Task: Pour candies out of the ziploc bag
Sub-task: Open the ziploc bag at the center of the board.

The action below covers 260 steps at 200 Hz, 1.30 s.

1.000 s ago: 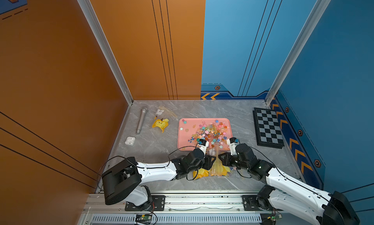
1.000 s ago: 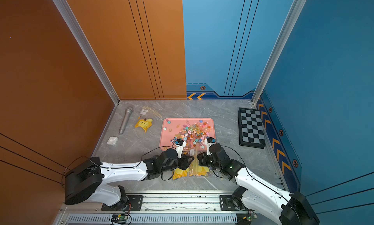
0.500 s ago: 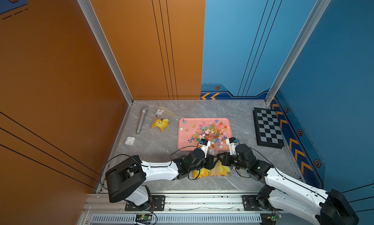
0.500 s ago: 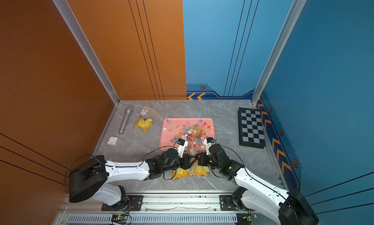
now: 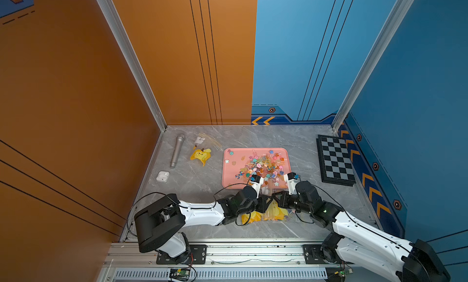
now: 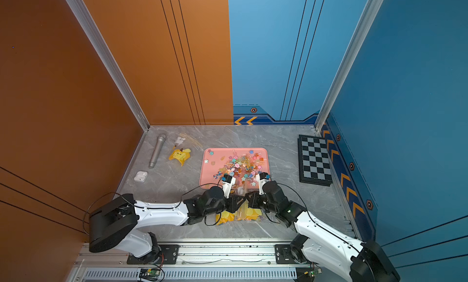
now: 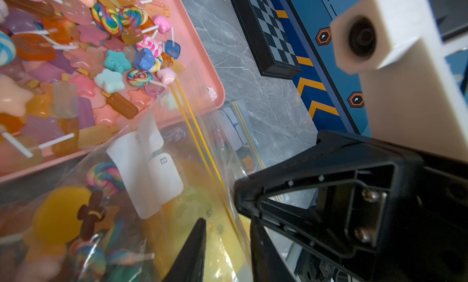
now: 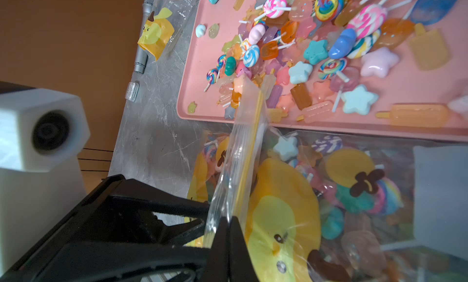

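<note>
In both top views the pink rectangular plastic tray [image 5: 229, 164] sits just beyond the clear, yellow-printed ziploc bag [image 5: 274, 212]. The right gripper [image 8: 226, 225] pinches the bag's zip lip. The left gripper [image 7: 228, 232] straddles it, jaws apart. Tiny multicoloured candies [image 8: 316, 52] mostly cover the tray, and some lie in the bag. A one-sided lift could twist the mouth and spill them off the tray.

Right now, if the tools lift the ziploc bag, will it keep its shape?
Probably floppy: the ziploc bag is thin clear film, creasing where the right tool pinches it. Likely bottom-heavy, with candies bunched inside. Glossy film may slip.
</note>
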Tool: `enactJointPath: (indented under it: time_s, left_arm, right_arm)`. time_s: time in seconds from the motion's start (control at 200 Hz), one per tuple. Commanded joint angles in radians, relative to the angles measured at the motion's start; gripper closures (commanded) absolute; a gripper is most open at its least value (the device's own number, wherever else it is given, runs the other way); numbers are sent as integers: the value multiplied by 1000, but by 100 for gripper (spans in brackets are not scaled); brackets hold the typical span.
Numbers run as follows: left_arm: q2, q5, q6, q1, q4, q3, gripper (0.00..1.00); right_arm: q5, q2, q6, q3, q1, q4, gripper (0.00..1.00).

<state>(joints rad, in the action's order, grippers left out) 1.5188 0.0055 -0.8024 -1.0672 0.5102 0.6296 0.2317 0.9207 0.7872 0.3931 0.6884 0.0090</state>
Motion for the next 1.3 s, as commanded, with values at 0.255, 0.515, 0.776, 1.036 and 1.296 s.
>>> enactJointPath:
  time_s: [0.255, 0.515, 0.776, 1.036, 1.296]
  left_arm:
    - [17, 23, 1, 0, 7, 18, 74]
    - [25, 30, -3, 1, 5, 22, 89]
    - [16, 14, -10, 3, 5, 16, 100]
    - [-18, -11, 3, 3, 4, 4, 100]
    - [-86, -91, 33, 1, -57, -15, 100]
  right_arm:
    - [3, -11, 16, -4, 5, 16, 100]
    - [-10, -10, 1, 1, 5, -5, 100]
    - [-45, -2, -26, 19, 49, -62, 100]
    - [-107, -12, -72, 54, 56, -173, 100]
    - [-133, -13, -88, 66, 57, -207, 100]
